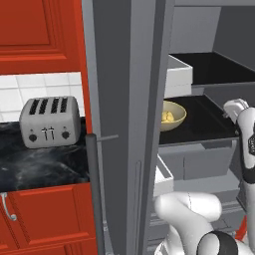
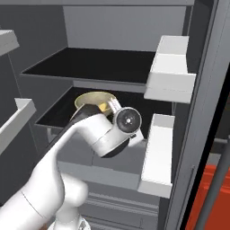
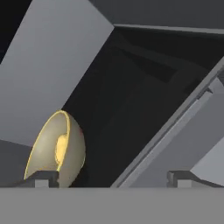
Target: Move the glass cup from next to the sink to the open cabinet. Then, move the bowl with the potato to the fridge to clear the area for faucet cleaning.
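The olive-yellow bowl [image 1: 174, 117] sits on a dark middle shelf of the open grey fridge [image 1: 127, 99], with the pale potato [image 1: 167, 117] inside it. In the right base view the bowl [image 2: 92, 99] is partly hidden behind my wrist. The hand view shows the bowl [image 3: 52, 151] upright on the shelf, at lower left, the potato [image 3: 61, 146] inside. My gripper [image 3: 113, 178] is open, its fingertips [image 3: 41, 177] wide apart; the bowl lies just beyond the left one, with nothing held between them. The glass cup, sink, open cabinet and faucet are out of view.
Pale door racks [image 2: 170, 67] [image 2: 156, 152] stick out on the fridge's right. A second dark shelf [image 2: 103, 63] lies above the bowl's, grey drawers [image 1: 204, 162] below. Left of the fridge, a silver toaster [image 1: 50, 122] stands on a black counter [image 1: 40, 167] over red drawers [image 1: 45, 214].
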You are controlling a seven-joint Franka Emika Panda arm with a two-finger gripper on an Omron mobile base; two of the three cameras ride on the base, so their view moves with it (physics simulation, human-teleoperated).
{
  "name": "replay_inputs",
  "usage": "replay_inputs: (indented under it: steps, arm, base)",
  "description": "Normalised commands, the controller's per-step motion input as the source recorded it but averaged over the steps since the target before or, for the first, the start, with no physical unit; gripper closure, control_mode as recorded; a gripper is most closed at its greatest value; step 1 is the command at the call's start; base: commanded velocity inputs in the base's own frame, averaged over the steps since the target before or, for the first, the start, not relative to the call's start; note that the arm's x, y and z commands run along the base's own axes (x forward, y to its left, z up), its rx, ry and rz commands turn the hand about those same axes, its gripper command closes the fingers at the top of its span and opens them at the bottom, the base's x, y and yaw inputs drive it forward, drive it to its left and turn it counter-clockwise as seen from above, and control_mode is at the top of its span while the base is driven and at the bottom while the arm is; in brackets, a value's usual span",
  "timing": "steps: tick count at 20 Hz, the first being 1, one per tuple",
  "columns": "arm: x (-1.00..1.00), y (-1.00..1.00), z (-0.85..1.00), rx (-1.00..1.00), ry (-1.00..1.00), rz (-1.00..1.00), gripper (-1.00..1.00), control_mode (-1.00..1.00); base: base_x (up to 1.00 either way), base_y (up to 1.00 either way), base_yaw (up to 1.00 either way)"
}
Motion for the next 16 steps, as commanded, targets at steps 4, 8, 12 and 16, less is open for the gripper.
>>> replay_inputs:
  steps: [4,8,12,16]
  arm:
    - [-1.00,0.00,1.00,-0.08,0.00,0.01,-1.00,-1.00]
    - [-1.00,0.00,0.96,-0.21,0.06,0.00,-1.00,-1.00]
    - [-1.00,0.24,0.15,-0.34,0.07,0.08,-1.00,-1.00]
    - [-0.99,0.93,-0.43,-0.44,0.02,0.29,-1.00,-1.00]
  base:
    - [0.00,0.00,0.00]
    - [0.00,0.00,0.00]
    - [0.00,0.00,0.00]
    - [0.00,0.00,0.00]
